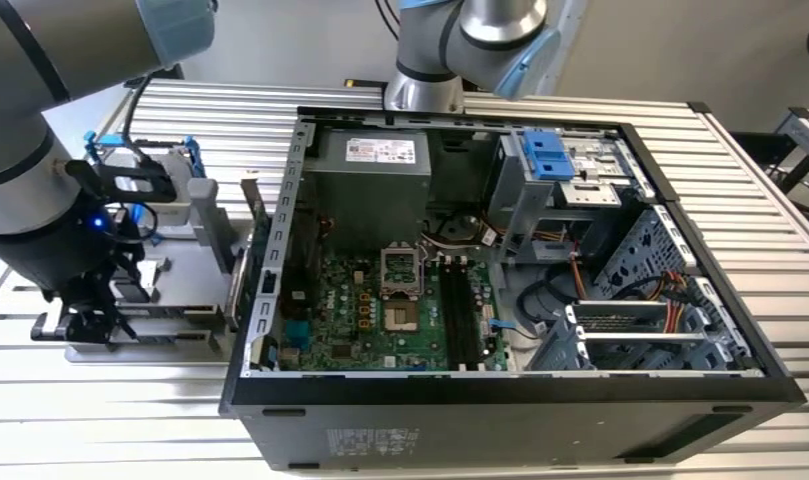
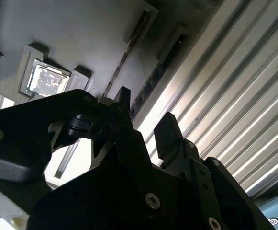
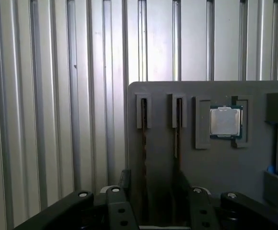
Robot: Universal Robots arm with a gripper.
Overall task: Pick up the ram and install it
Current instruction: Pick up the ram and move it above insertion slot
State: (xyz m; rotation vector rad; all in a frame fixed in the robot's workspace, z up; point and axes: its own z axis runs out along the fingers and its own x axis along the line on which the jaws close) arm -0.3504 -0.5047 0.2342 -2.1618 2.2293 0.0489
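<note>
In the exterior view I have the arm (image 1: pixel 31 180) down at that view's left, its gripper (image 1: pixel 91 322) low over the grey tray (image 1: pixel 177 272) that sits on the slatted table (image 1: pixel 764 170) just beside the open computer case (image 1: pixel 511 400); from here I can make out the fingers but not the ram. A blue-framed drive (image 1: pixel 137 165) and a card with a metal bracket (image 1: pixel 251 215) stand at the far part of the tray. In the second wrist view the gripper (image 2: pixel 146 115) shows two dark fingers (image 2: pixel 167 129) spread well apart with nothing between them. Beyond their tips the ram (image 2: pixel 150 81) stands on edge in its slot, and a second stick (image 2: pixel 124 55) stands in the neighbouring slot, nearer the processor chip (image 2: pixel 45 79). In the first wrist view the gripper (image 3: pixel 155 191) is wide and empty, its fingers (image 3: pixel 115 203) close above the tray (image 3: pixel 215 163). The ram (image 3: pixel 143 158) and the second stick (image 3: pixel 177 134) run side by side, not touching, only the ram lying in line with the gap between the fingers, and the chip (image 3: pixel 226 121) sits in its recess beside them
</note>
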